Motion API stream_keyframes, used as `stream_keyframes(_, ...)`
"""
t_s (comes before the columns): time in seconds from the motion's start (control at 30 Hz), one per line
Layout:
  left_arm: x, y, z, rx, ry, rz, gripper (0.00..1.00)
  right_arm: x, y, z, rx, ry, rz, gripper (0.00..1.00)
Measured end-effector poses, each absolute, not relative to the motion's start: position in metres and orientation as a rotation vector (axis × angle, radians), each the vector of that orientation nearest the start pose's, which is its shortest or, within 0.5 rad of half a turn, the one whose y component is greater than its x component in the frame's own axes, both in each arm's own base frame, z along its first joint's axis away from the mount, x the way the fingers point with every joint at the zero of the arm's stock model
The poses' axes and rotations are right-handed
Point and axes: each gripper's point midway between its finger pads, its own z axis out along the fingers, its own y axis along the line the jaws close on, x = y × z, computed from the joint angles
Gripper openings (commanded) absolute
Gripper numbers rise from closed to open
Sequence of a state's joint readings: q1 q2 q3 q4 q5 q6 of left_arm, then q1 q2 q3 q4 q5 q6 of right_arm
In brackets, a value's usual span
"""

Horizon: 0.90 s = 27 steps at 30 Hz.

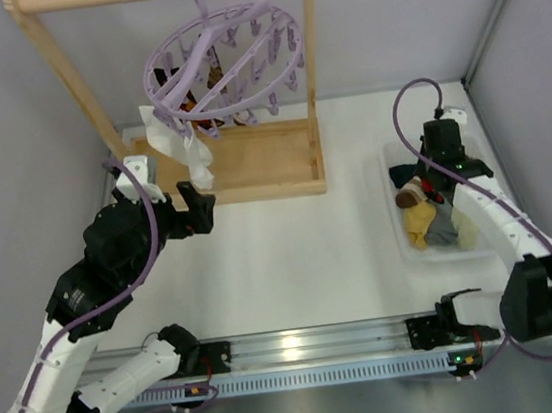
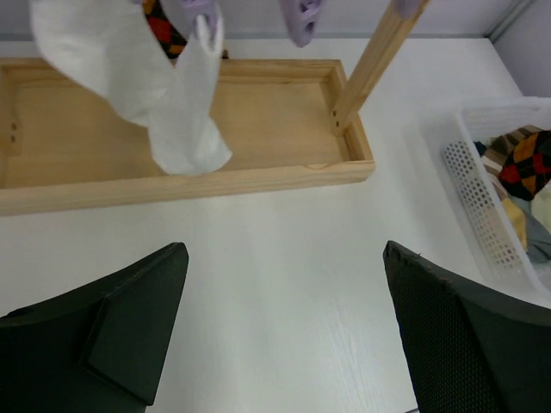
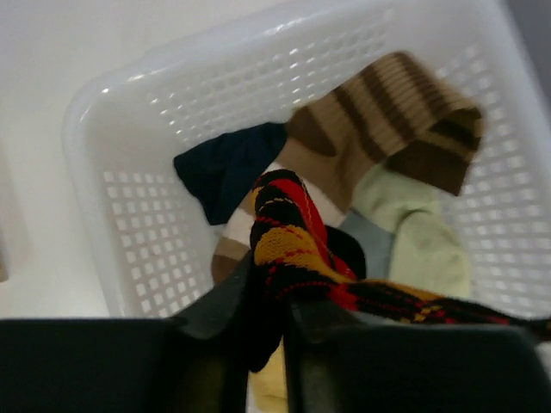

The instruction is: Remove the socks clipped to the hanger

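The top camera looked down on the whole bench (image 1: 293,265). The left wrist one faced the rack (image 2: 172,185) and basket (image 2: 479,203); the right sat close over that basket.

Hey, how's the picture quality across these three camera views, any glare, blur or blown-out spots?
Top external: even, soft light, with glare on the metal rail. Left wrist: the white sock is nearly blown out, the open left pincer dark and soft. Right wrist: the right pincer and the argyle sock it clamps are blurred up close; the basket reads clearer.
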State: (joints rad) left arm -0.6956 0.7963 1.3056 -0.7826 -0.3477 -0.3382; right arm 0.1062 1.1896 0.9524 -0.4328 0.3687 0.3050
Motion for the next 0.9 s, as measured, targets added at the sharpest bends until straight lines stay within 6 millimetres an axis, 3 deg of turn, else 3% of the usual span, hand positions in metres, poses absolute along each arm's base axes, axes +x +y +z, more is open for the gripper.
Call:
stream_keyframes(0.03,0.216,-0.114,0.367,0.07,1.843,-0.384,0.99,0.349,-0.01,0.164,0.411,2.182,-0.155,0.49)
stream_keyframes(0.1,0.211,-0.096,0.361,0.024,1.838,-0.322,0.99,0.352,0.0,0.136,0.408,2.251,-0.108,0.71)
stream_keyframes(0.17,0.21,-0.08,0.355,-0.022,1.831,-0.258,0.99,0.349,0.006,0.114,0.406,2.317,-0.084,0.77)
stream_keyframes(0.23,0.209,-0.066,0.35,-0.066,1.823,-0.198,0.99,0.342,0.01,0.101,0.421,2.349,-0.062,0.97)
stream_keyframes(0.27,0.207,-0.06,0.348,-0.084,1.818,-0.175,0.99,0.339,0.01,0.101,0.427,2.347,-0.055,1.0)
stream_keyframes(0.33,0.206,-0.051,0.346,-0.111,1.808,-0.144,0.99,0.332,0.01,0.111,0.427,2.313,-0.04,0.99)
stream_keyframes(0.4,0.206,-0.047,0.343,-0.126,1.807,-0.127,0.99,0.327,0.011,0.136,0.418,2.236,-0.01,1.0)
stream_keyframes(0.5,0.209,-0.051,0.33,-0.127,1.838,-0.116,0.99,0.319,0.016,0.201,0.395,2.027,0.08,1.0)
stream_keyframes(0.63,0.218,-0.067,0.307,-0.128,1.914,-0.127,0.99,0.303,0.039,0.262,0.297,1.808,0.28,1.0)
stream_keyframes(0.73,0.223,-0.079,0.293,-0.148,1.963,-0.156,0.99,0.29,0.071,0.271,0.176,1.735,0.483,0.99)
stream_keyframes(0.9,0.232,-0.088,0.269,-0.192,2.014,-0.143,0.99,0.279,0.126,0.236,0.032,1.78,0.825,0.99)
